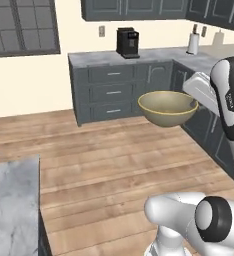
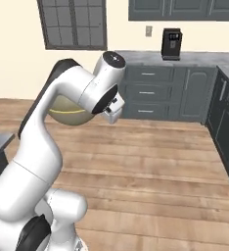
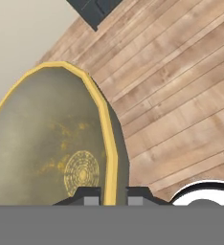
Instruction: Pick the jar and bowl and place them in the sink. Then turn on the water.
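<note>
The bowl (image 1: 168, 107) hangs in the air over the wooden floor, yellowish-tan outside and speckled olive inside. My gripper (image 1: 195, 102) grips its right rim and is shut on it. In the hand view the bowl (image 3: 47, 143) takes up the left half, and its yellow rim runs down between the fingertips of the gripper (image 3: 110, 196). From the right base view my own arm covers most of the bowl (image 2: 70, 116). The jar, the sink and the water are out of view.
Dark grey cabinets (image 1: 111, 92) line the far wall and turn along the right side. A black coffee machine (image 1: 127, 42) and a paper towel roll (image 1: 192, 44) stand on their counter. A marble counter corner (image 1: 14, 200) lies at the lower left.
</note>
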You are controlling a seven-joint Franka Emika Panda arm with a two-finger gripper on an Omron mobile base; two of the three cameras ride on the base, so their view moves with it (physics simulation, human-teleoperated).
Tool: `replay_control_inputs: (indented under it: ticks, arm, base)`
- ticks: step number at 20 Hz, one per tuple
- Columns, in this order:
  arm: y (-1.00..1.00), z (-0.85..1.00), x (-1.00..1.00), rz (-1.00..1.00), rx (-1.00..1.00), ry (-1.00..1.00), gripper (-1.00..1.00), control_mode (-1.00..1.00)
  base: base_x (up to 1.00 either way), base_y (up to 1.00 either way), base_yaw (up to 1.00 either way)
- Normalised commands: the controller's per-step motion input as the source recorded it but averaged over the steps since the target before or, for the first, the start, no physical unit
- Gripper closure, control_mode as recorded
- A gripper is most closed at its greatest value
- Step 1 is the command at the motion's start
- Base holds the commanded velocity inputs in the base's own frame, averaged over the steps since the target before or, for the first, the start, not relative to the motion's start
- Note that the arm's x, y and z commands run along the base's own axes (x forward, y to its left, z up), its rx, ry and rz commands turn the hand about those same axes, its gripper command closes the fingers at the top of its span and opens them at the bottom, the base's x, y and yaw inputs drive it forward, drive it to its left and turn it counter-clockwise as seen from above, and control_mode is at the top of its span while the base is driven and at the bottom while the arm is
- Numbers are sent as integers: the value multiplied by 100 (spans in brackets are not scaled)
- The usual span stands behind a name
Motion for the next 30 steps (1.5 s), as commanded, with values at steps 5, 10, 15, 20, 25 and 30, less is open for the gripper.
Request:
replay_control_inputs:
  ticks: [5, 10, 15, 20, 25, 30]
  arm:
    - [0, 0, 0, 0, 0, 0, 100, 100]
    - [0, 0, 0, 0, 0, 0, 100, 100]
    - [0, 0, 0, 0, 0, 0, 100, 100]
    - [0, 0, 0, 0, 0, 0, 100, 100]
    - [0, 0, 0, 0, 0, 0, 100, 100]
    - [0, 0, 0, 0, 0, 0, 100, 100]
  base:
    - [97, 0, -27]
    - [66, -8, -43]
    - [60, 0, -57]
    - [54, 0, -61]
    - [50, 0, -66]
    - [43, 0, -69]
